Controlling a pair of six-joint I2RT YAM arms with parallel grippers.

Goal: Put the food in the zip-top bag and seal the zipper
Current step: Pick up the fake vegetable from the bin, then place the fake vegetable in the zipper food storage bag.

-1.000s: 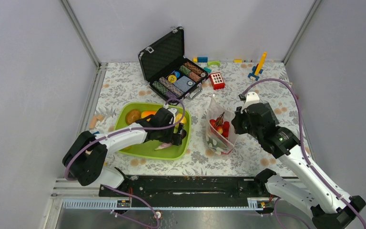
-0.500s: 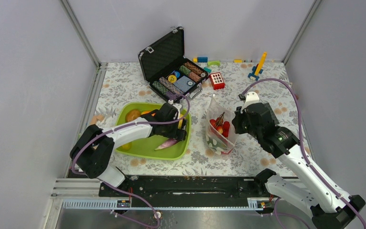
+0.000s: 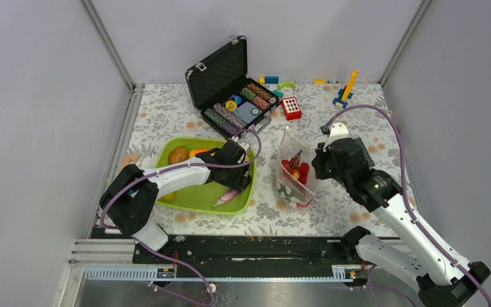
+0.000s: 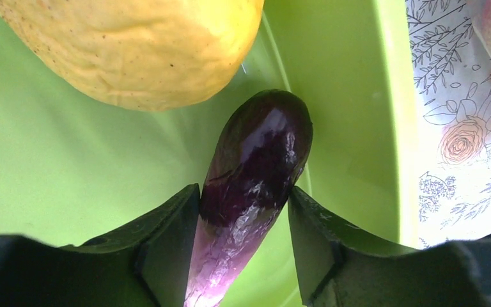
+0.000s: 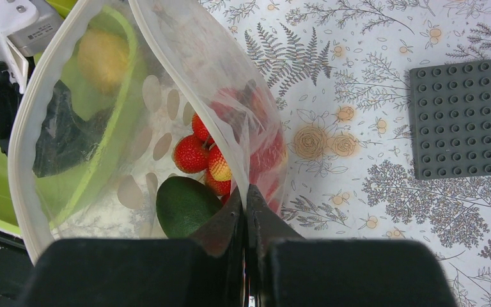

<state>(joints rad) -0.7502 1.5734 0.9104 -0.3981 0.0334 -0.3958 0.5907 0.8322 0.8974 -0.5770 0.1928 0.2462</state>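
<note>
Over the last second my left gripper (image 4: 243, 192) had swung along the green tray (image 4: 358, 96) toward its near right corner, and its jaws had come in from wide to about half their spread. The purple eggplant (image 4: 256, 160) lay between them. In the left wrist view both fingers (image 4: 172, 230) sat against its flanks, so I judged it gripped, though it still lay on the tray floor and had not been lifted. It ran lengthwise out from the jaws, dark end forward and pale end back between the fingers. A yellow fruit (image 4: 134, 45) lay just beyond its tip.

I took this to mean the pick was all but made, with the lift and carry to the bag next.

Just to the right of the tray stood the zip-top bag (image 5: 102, 166), close to the eggplant. My right gripper (image 5: 248, 198) had not moved. It was pinched fully closed on the bag's right rim and held the mouth up and open. Inside I could see the red berry cluster (image 5: 192, 153) and the dark green avocado (image 5: 185, 206). The zipper (image 5: 20, 147) gaped unsealed around the mouth.

Farther back sat the open poker chip case (image 3: 230, 89), and beyond it a few building blocks (image 3: 345, 89) by the rear wall.
</note>
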